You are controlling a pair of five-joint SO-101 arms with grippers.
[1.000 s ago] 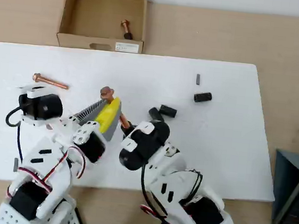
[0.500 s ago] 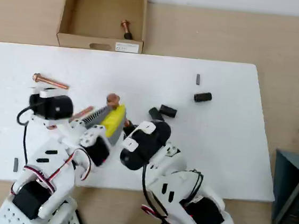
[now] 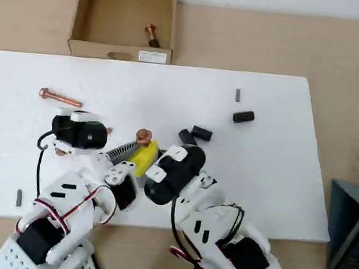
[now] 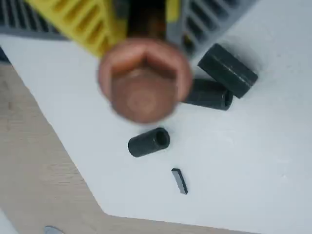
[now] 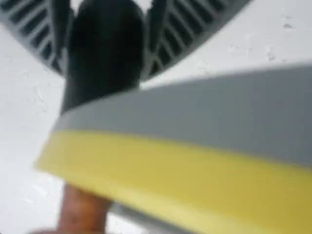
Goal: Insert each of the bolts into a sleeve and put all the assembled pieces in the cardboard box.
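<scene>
Rightward across the white mat (image 3: pixel 258 181) the left gripper (image 3: pixel 138 147) carries its copper bolt (image 3: pixel 143 134), clamped on the shank, up to the right gripper (image 5: pixel 105 29), which grips a black sleeve (image 5: pixel 100 63), both well apart from the cardboard box (image 3: pixel 78 15).

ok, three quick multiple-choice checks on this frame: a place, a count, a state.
1. Loose bolt lies: A) near the white mat's left end in the high view; B) near its right end; C) off the mat.
2. Free black sleeves on the mat: A) one; B) three; C) five.
3. Left gripper: A) open; B) shut on a bolt; C) shut on a sleeve.
1A, it lies by that edge; 2B, the left wrist view shows three; 3B, a copper head juts from it.
</scene>
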